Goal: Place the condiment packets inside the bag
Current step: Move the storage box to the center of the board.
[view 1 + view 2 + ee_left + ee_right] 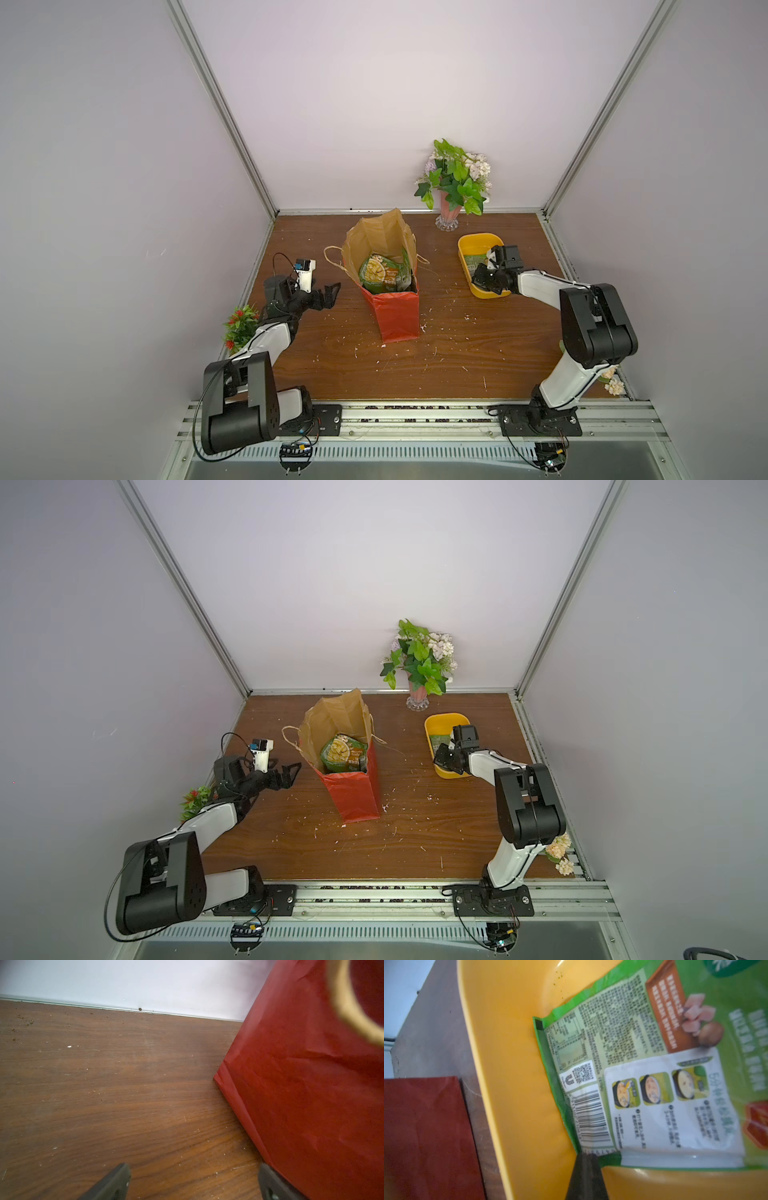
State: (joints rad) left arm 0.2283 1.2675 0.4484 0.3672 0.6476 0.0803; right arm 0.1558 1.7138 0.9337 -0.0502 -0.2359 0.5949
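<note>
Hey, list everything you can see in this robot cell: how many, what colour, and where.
paper bag: one, red with a brown inside, standing open mid-table
bag packets: one large plus others I cannot count, green, inside the paper bag
tub packet: one, green, in the tub
tub: one, yellow, on the right arm's side
flower vase: one, green leaves and pale blooms, back edge
small plant: one, green with red blooms, beside the left arm
flower sprig: one, cream, behind the right arm
table: one, brown wood
left end effector: open, empty, beside the paper bag
right end effector: shut on the tub packet's edge
</note>
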